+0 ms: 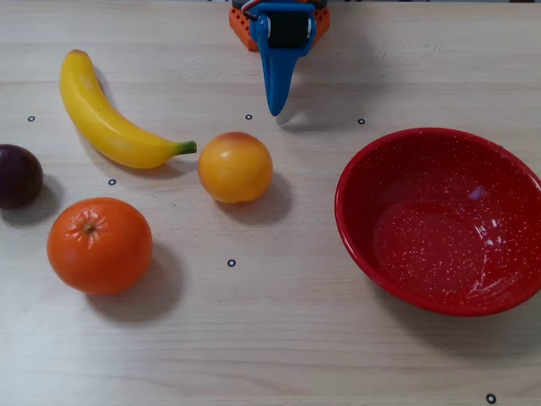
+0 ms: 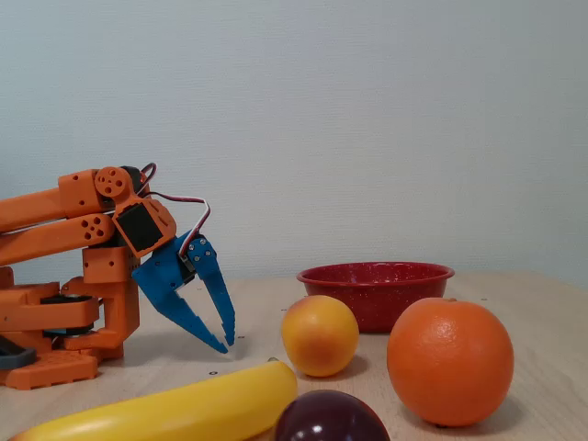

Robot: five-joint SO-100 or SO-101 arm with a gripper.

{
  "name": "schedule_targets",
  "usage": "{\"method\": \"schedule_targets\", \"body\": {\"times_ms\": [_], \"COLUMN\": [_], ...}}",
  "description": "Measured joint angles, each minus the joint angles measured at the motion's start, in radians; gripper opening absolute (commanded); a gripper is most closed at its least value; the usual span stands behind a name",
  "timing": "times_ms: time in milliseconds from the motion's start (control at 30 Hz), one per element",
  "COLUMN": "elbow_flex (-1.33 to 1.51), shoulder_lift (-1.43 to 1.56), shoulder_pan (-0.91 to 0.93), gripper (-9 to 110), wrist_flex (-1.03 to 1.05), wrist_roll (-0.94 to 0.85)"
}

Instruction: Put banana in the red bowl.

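The yellow banana lies on the wooden table at the upper left of the overhead view, green stem pointing right; in the fixed view the banana lies across the foreground. The speckled red bowl sits at the right with nothing in it, and the red bowl stands behind the fruit in the fixed view. My blue gripper hangs at the top centre, tips meeting just above the table, shut with nothing in it. In the fixed view the gripper points down, apart from the banana.
A round yellow-orange fruit sits between banana and bowl. An orange and a dark purple plum lie at the left. The orange arm base stands at the table's far edge. Small black dots mark the tabletop.
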Motion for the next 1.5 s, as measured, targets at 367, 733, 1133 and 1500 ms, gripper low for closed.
{"method": "schedule_targets", "body": {"times_ms": [367,733,1133,1500], "elbow_flex": [-0.232,-0.509,-0.847,-1.180], "shoulder_lift": [-0.267,-0.577,-0.905,-1.253], "shoulder_pan": [0.104,0.336,0.568,0.775], "gripper": [0,0,0,13], "wrist_flex": [0.020,0.021,0.081,0.278], "wrist_roll": [-0.115,-0.137,-0.176,-0.196]}}
